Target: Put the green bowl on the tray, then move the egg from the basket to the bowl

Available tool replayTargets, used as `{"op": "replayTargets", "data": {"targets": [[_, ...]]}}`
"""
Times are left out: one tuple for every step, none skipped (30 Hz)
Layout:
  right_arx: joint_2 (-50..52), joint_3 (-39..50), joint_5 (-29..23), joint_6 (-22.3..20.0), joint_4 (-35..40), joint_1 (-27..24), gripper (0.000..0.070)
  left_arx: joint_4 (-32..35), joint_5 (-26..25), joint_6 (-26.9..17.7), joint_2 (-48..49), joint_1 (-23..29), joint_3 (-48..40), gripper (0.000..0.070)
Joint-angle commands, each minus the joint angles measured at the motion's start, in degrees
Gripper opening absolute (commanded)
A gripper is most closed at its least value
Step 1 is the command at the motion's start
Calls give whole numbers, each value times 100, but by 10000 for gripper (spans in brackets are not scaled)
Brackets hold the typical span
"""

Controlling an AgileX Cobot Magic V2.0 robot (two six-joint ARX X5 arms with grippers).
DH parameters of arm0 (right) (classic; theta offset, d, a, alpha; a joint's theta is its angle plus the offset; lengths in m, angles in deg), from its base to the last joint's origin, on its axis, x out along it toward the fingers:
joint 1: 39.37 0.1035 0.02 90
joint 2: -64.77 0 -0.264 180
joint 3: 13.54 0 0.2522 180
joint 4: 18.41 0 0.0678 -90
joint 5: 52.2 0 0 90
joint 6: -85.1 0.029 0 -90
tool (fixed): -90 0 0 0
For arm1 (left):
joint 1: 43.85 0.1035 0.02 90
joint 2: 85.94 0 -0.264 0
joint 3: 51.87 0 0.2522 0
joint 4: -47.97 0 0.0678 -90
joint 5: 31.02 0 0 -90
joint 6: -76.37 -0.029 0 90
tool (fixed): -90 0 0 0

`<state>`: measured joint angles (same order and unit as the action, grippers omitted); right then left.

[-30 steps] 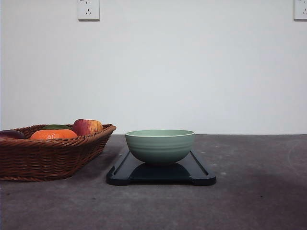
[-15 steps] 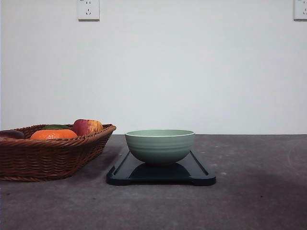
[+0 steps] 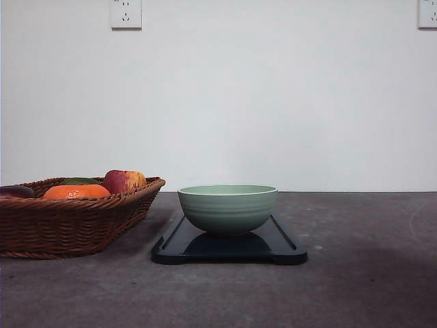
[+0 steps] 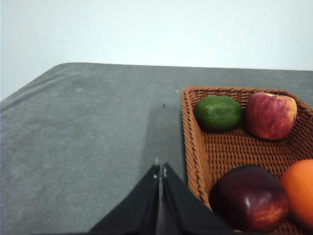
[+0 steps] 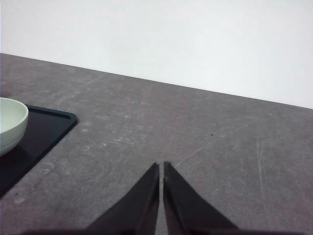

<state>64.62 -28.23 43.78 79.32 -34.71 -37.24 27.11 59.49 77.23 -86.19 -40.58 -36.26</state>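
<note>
Green bowl (image 3: pixel 227 207) sits on the tray (image 3: pixel 283 244), right of the basket (image 3: pixel 72 225); the egg transfer comes next, though no egg is discernible among the fruit. Left gripper (image 4: pixel 160 172) and right gripper (image 5: pixel 161 170) both pressed together, empty.

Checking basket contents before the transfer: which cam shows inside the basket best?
Left wrist view: it looks down into the basket, showing a green fruit, two red apples and part of an orange, with no egg among them. The front view shows the basket's side wall, with fruit tops above the rim.
</note>
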Motion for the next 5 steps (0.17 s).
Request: {"op": "replayTargets", "data": {"targets": [[-7,26,-4,-22,44,-7,5,70,16,-37,7,9,-111,0],[-7,26,-4,-22,44,-7,5,70,17,-37,7,9,-111,0],[-7,26,-4,-22,44,-7,5,70,17,-37,7,9,-111,0],[-7,26,-4,-22,44,-7,5,70,17,-37,7,9,-110,0],[-7,26,-4,-22,44,-7,5,70,17,-37,7,9,-111,0]]}}
